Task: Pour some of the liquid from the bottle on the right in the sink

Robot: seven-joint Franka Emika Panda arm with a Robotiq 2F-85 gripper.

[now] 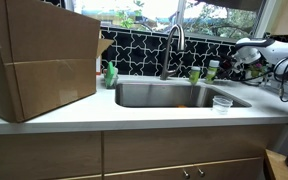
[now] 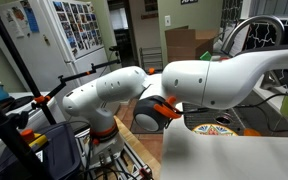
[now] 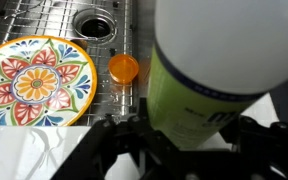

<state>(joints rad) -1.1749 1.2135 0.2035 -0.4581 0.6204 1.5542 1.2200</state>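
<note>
The slim pale-green bottle point(image 1: 212, 70) with a whitish top stands at the back right corner of the sink point(image 1: 164, 95), beside a short green bottle point(image 1: 195, 74). My gripper point(image 1: 225, 64) reaches it from the right. In the wrist view the bottle point(image 3: 214, 70) fills the space between my gripper's fingers point(image 3: 189, 145), which press on both of its sides. Beyond it lies the sink's wire grid point(image 3: 44, 20) with the drain point(image 3: 92, 22).
A tall curved faucet point(image 1: 174, 45) rises behind the sink. A colourful plate point(image 3: 39, 82) and a small orange round thing point(image 3: 123, 68) lie in the basin. A brighter green soap bottle point(image 1: 110, 73), a big cardboard box point(image 1: 39, 55) and a clear plastic cup point(image 1: 221, 103) stand on the counter.
</note>
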